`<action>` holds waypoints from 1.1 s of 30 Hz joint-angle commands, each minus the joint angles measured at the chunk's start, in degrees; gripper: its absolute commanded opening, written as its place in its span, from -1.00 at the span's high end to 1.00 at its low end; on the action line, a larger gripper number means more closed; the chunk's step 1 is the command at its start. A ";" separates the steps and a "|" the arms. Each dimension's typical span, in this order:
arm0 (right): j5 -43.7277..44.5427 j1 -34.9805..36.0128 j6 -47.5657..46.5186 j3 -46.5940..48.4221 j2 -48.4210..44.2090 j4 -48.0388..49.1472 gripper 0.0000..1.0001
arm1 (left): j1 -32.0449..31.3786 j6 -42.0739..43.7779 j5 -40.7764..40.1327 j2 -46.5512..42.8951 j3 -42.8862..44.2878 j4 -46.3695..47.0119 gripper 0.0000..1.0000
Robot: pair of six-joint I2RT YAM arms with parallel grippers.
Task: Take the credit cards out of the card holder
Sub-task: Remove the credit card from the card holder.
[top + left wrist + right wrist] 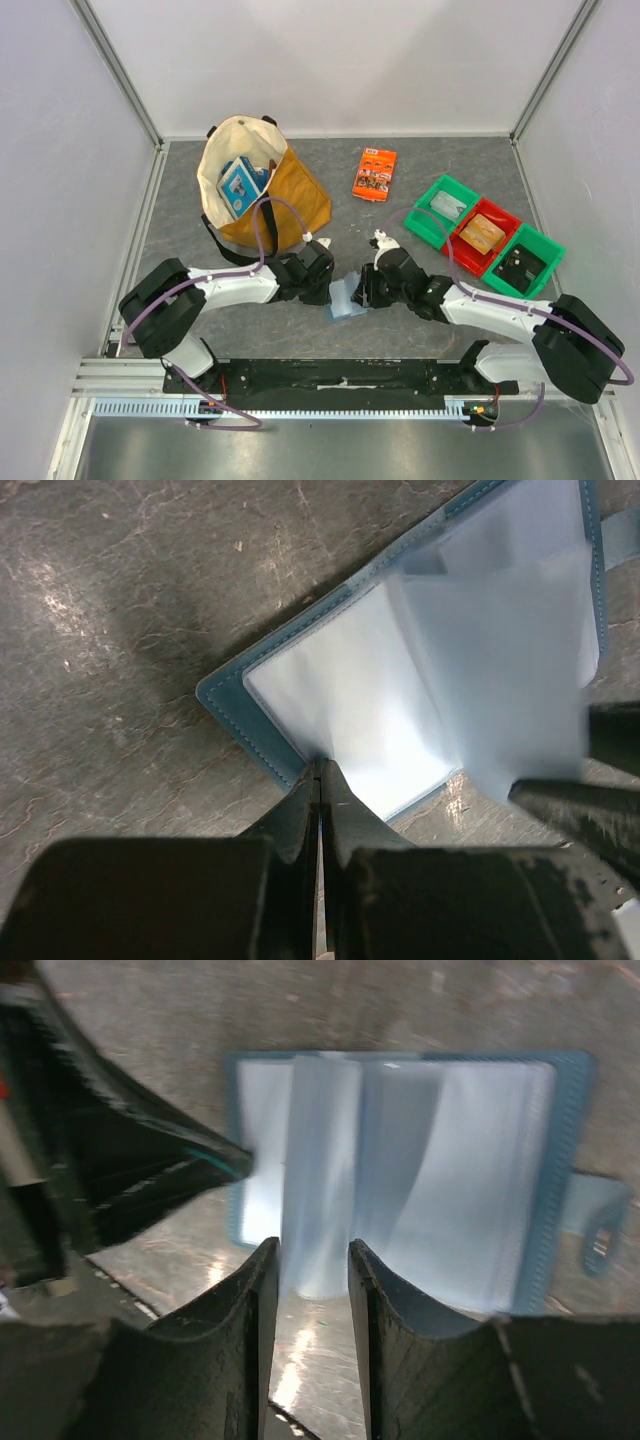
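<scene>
Between both arms lies the open card holder (pixel 346 301), its long axis running arm to arm. The left gripper (pixel 320 763) pinches its left cover edge, and the right gripper (pixel 313 1248) is spread astride a raised clear pocket leaf (pixel 325 1140).

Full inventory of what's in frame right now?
card holder: 1, light blue, open on table between the grippers
tote bag: 1, cream and mustard, far left
box: 1, blue-white, inside tote bag
packet: 1, orange, far centre
green bins: 2, green, right, flanking red bin
red bin: 1, red, right
table: 1, grey
left gripper: 1, black, shut on card holder's edge
right gripper: 1, black, open around a clear pocket
</scene>
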 commanded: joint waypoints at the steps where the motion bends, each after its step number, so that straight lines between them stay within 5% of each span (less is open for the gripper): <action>1: -6.80 1.01 -1.87 4.51 2.22 6.19 0.16 | -0.26 -2.51 -0.17 -1.07 -1.94 2.23 0.97; 8: -7.34 3.65 -4.33 8.56 6.72 4.18 0.09 | -0.18 -6.99 -3.85 -7.65 -6.33 4.34 0.92; 20: 11.81 2.33 -5.40 6.99 -2.25 -7.96 -0.05 | -0.18 -8.59 -6.15 -19.88 -8.55 3.99 0.63; 27: 14.29 1.19 -3.02 3.73 -1.11 -6.82 -0.05 | -0.18 -4.19 -0.79 -14.09 -2.13 4.78 0.60; 33: 11.92 1.01 -2.31 3.20 1.79 -5.59 -0.02 | -0.09 -3.57 -1.40 -7.23 -1.60 4.69 0.80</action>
